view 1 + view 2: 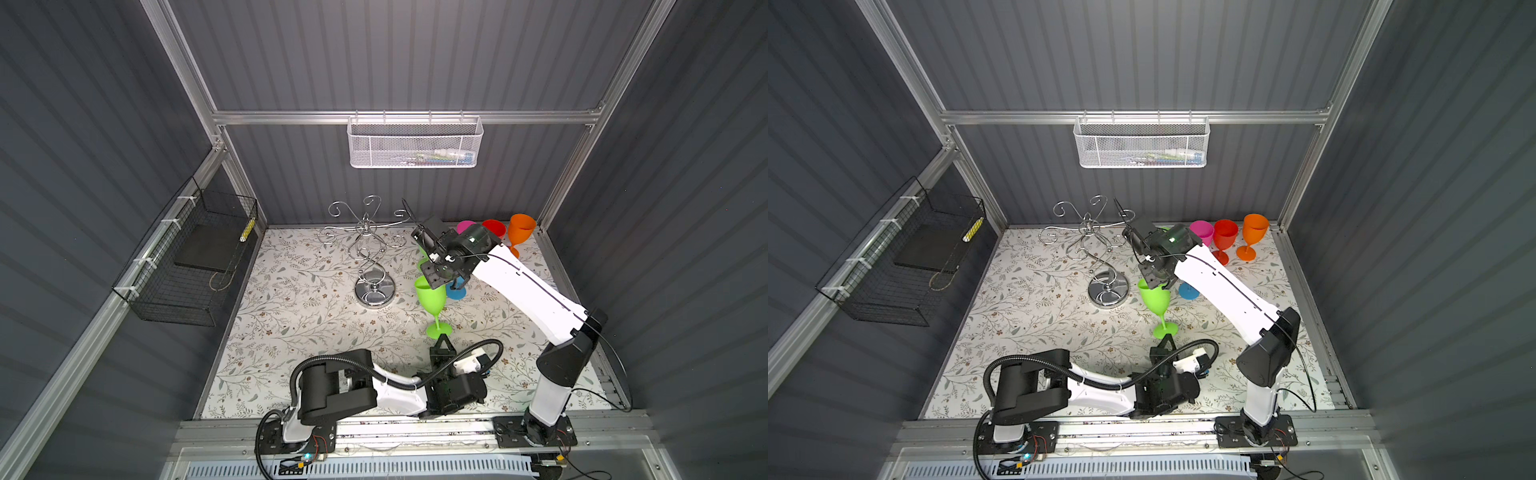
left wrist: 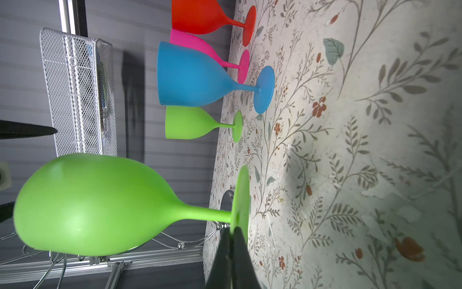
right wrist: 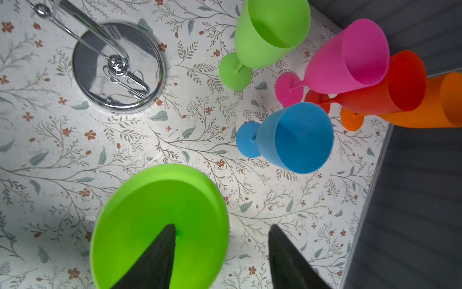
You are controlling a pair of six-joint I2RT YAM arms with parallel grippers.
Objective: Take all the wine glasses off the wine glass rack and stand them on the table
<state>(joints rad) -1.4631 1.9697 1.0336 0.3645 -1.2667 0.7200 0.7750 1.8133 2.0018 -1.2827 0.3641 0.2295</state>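
I see my right pincer [image 3: 222, 226] partly spread astride the green wine glass [image 3: 150, 200] rim, 1 finger [image 3: 155, 250] inside, my left pincer [image 2: 232, 232] closed tight at its foot, wine glass rack [image 1: 374, 292] just beside

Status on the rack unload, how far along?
Done: the wine glass rack has nothing hanging on it, and the near green glass is held up off the table. In hand: left fingers pinch its foot, while right fingers straddle its rim, open. Left: probably close the right fingers on the rim, let go with the left, then set the glass down on the table.
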